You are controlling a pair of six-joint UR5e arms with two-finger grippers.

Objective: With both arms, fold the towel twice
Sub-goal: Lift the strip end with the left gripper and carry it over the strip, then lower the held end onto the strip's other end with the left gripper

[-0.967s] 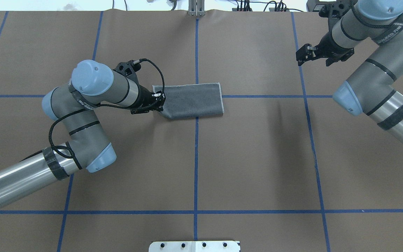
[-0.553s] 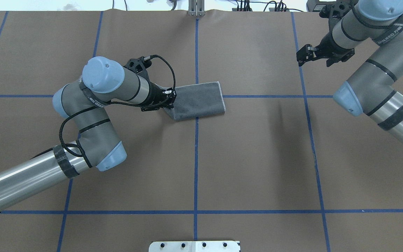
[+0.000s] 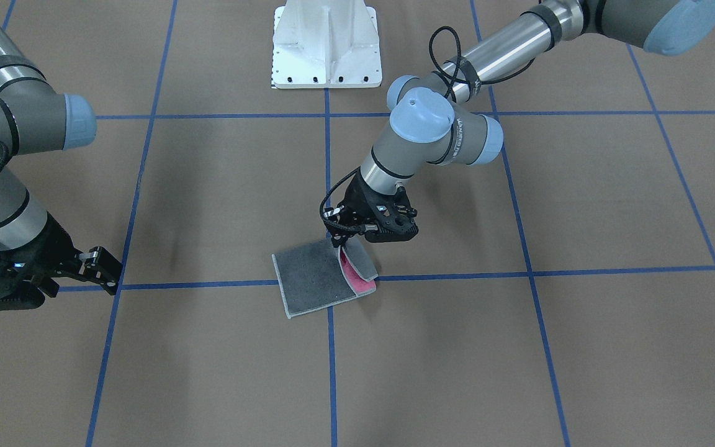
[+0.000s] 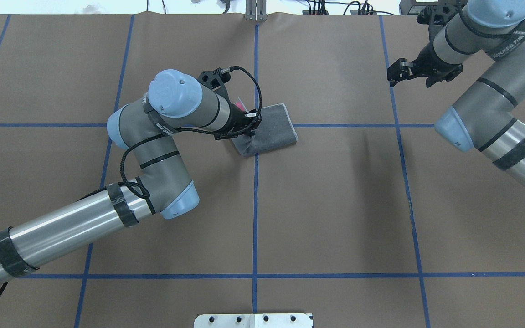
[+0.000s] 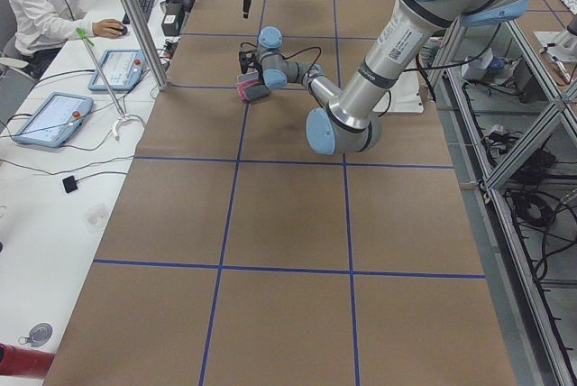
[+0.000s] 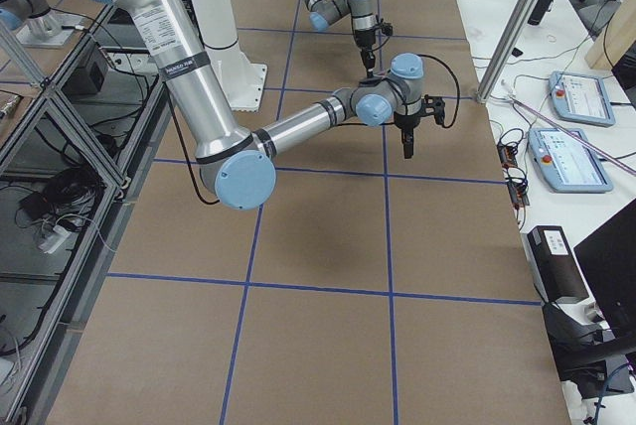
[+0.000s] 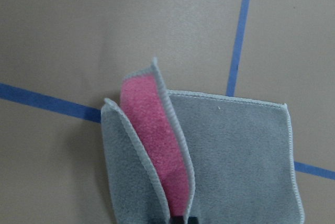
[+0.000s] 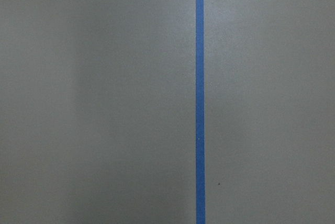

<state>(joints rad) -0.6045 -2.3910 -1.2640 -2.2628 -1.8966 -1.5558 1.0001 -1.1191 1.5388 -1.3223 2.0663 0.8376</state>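
Atop the blue tape line (image 3: 457, 275), left claw (image 3: 342, 243) pinches the raised end of the once-folded pink-and-grey terry towel (image 3: 308, 282); second fold looks half done.

from above, my left arm (image 4: 185, 105) covers the tips of the left gripper (image 3: 341, 243) and the left end of the towel (image 4: 275, 131). in the wrist view the bottom edge cuts off the towel where i grip it.
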